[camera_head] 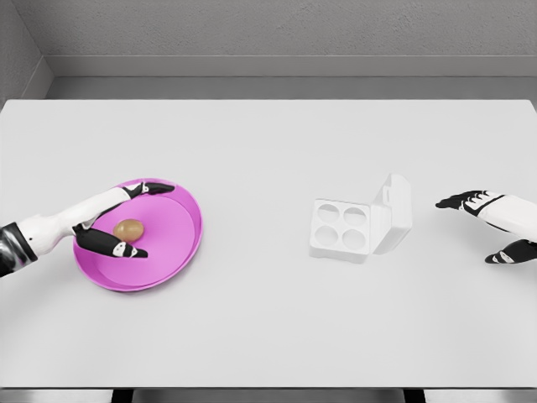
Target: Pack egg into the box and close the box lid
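Over the pink plate (180, 252), the egg (128, 228) is bracketed by the left hand (113, 222), fingers apart; closure is needed next.

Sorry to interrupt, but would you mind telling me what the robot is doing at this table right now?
It is packing an egg into a box. The left hand is over the pink plate, fingers spread on either side of the brown egg but not closed on it. The white egg box stands open with four empty cups, its lid raised. The right hand waits open beside the box.
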Motion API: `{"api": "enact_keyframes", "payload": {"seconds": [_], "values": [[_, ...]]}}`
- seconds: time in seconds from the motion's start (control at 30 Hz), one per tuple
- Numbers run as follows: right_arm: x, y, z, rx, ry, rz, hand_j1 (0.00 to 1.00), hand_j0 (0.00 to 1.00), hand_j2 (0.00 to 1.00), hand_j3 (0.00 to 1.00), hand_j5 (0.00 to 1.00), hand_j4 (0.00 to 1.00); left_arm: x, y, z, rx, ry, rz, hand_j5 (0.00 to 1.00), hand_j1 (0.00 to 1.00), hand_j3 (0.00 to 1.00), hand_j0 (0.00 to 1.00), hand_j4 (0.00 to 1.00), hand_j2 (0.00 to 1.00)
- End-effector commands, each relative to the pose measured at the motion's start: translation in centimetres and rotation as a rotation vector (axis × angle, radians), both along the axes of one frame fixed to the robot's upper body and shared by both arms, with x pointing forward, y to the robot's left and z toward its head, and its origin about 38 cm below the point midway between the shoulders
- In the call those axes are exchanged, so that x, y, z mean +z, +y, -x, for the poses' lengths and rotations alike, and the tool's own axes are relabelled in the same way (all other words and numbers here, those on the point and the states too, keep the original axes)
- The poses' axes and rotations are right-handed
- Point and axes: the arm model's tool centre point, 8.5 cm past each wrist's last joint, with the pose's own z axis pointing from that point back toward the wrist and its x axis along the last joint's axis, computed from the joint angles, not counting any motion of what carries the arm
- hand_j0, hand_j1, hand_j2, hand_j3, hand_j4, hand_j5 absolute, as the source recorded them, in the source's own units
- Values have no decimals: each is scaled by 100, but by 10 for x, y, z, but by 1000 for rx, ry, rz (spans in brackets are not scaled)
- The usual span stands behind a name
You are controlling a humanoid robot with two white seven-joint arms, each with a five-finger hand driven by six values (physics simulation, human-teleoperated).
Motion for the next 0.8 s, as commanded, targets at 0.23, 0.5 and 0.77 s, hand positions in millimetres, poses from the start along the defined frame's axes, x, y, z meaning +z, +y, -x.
{"api": "enact_keyframes", "payload": {"seconds": [0.23,0.5,0.77], "values": [[0,-1,0,-4,2,-5,100,100,100,100,100,100,-3,7,-2,20,-7,-53,77,77,77,77,77,77],[0,-1,0,-5,3,-5,100,100,100,100,100,100,-9,16,-4,40,-10,-122,80,80,80,80,80,80],[0,-1,0,-4,2,-5,100,100,100,100,100,100,-12,28,-8,85,-6,-171,80,80,80,80,80,80]]}}
